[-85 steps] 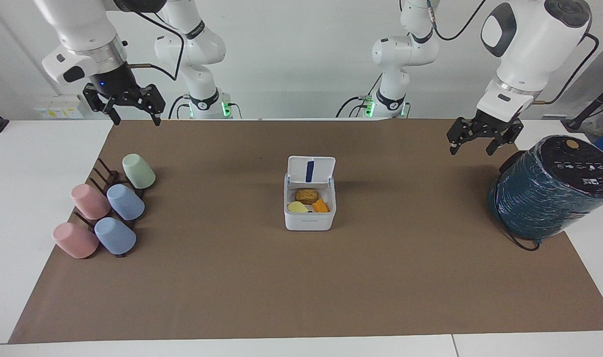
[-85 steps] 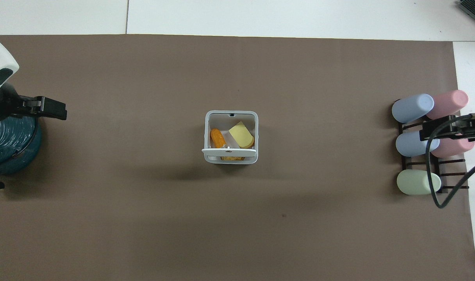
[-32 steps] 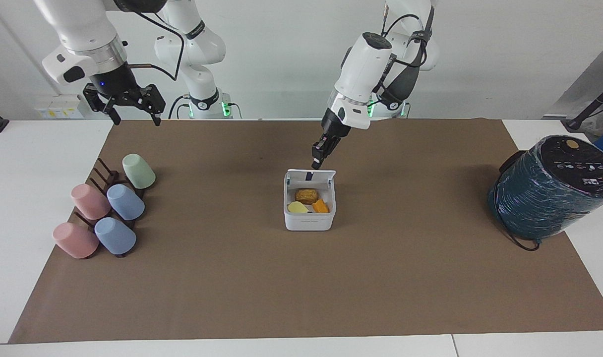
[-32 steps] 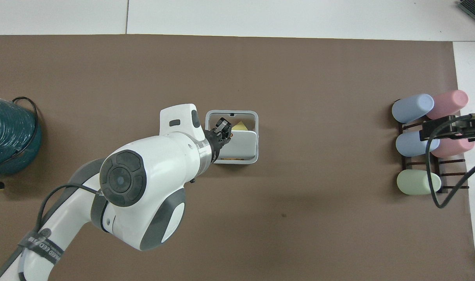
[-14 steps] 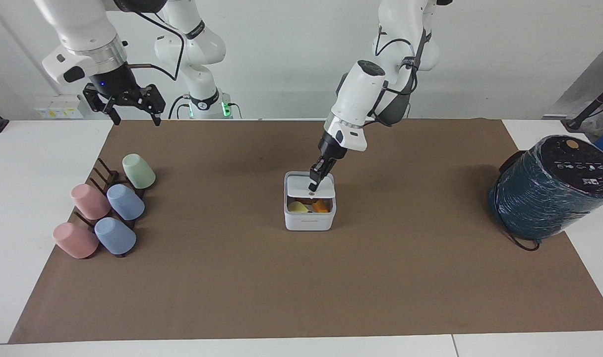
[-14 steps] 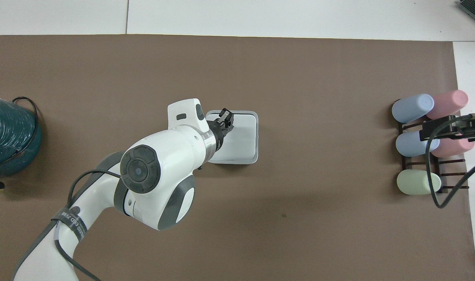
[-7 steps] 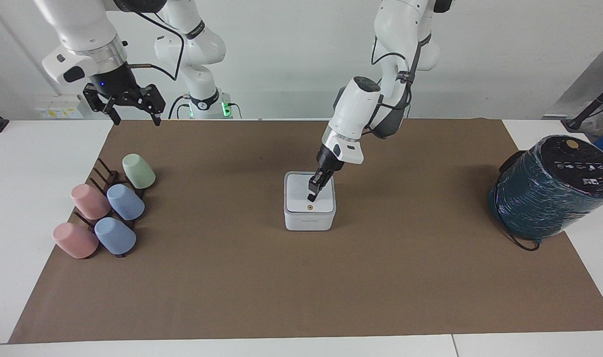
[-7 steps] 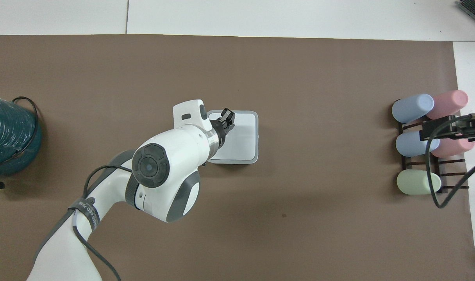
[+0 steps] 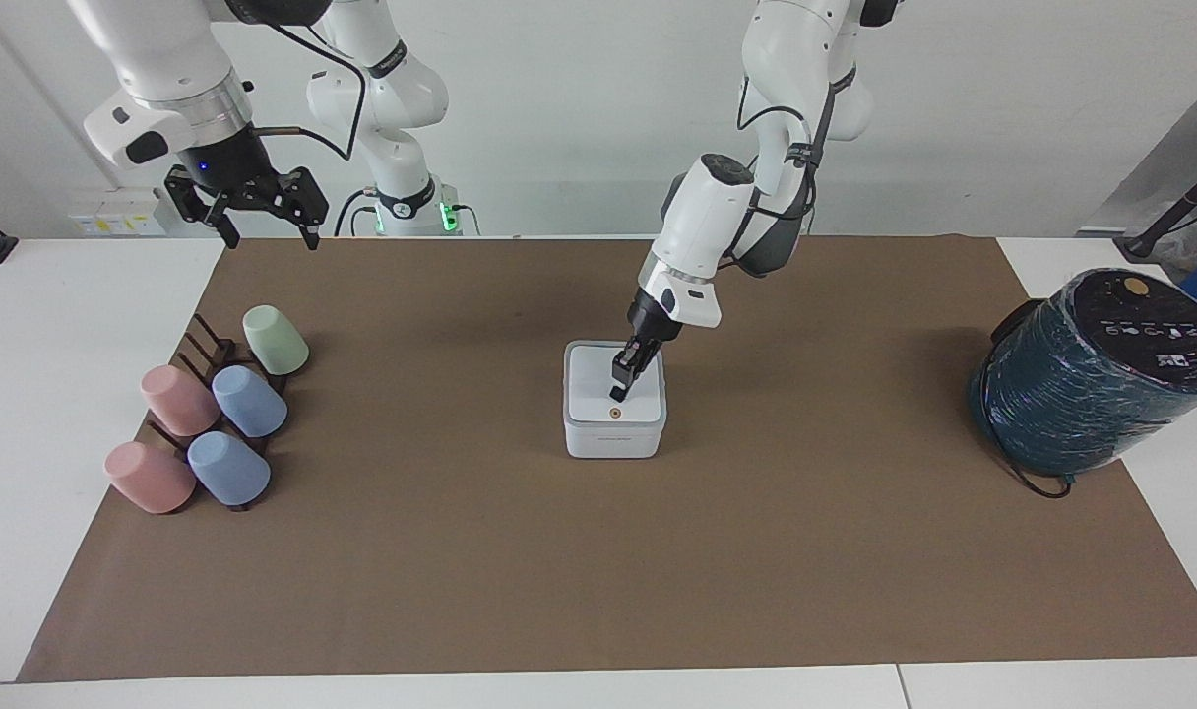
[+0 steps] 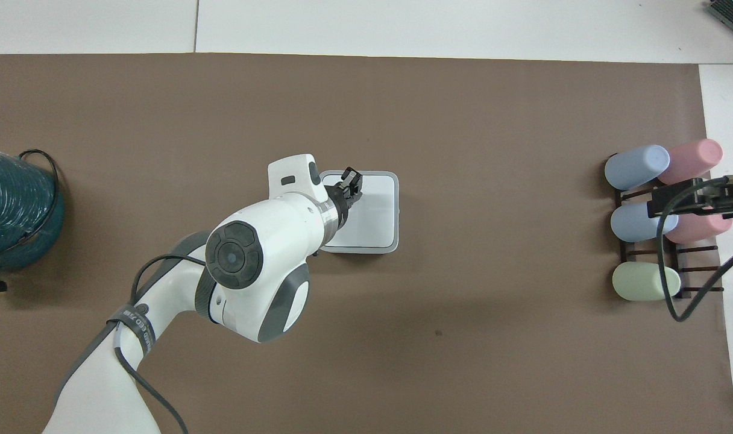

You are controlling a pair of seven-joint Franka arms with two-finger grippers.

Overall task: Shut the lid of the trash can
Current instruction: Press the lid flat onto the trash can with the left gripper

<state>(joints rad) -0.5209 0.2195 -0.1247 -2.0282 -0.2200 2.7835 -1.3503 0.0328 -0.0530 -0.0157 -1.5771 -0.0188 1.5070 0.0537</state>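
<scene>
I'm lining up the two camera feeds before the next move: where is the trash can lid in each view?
Facing view: the lid lies flat on the trash can at mid-table, the left gripper on it.
Overhead view: the lid is the white square at the centre, partly under the left gripper.
Shared landmark: the cup rack at the right arm's end of the table.

High facing and steep overhead views share the brown mat (image 9: pixel 598 551).
</scene>
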